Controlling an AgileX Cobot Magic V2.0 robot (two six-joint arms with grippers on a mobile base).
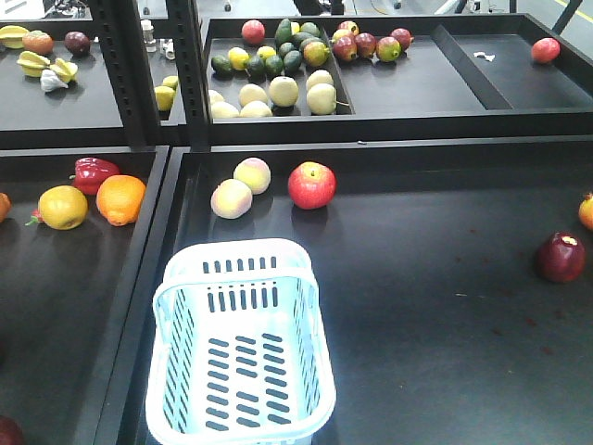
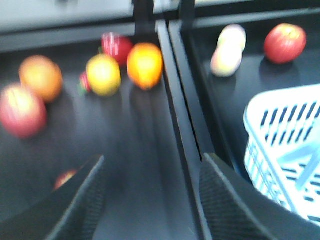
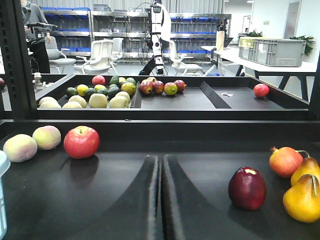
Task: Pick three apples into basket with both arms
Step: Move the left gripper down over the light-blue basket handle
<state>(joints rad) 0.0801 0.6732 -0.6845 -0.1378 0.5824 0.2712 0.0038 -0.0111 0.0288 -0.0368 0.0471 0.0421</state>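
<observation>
One dark red apple (image 1: 561,257) sits at the right edge of the front tray; in the right wrist view this apple (image 3: 247,188) is to the right of my right gripper (image 3: 161,159), apart from it. That gripper is shut and holds nothing. The pale blue basket (image 1: 241,343) stands at the front tray's near left and has nothing in it. In the blurred left wrist view, my left gripper (image 2: 153,157) is open over the left tray, with the basket (image 2: 285,150) to its right. A dark maroon round thing (image 1: 7,431) is cut off at the bottom left corner. Neither arm shows in the front view.
A bright red apple (image 1: 311,184) and two peaches (image 1: 232,198) lie behind the basket. The left tray holds a yellow fruit (image 1: 63,207), an orange (image 1: 120,199) and a red pepper (image 1: 94,171). A pomegranate (image 3: 285,161) and pear (image 3: 302,197) sit by the dark apple. Raised black tray walls (image 2: 177,125) divide the trays.
</observation>
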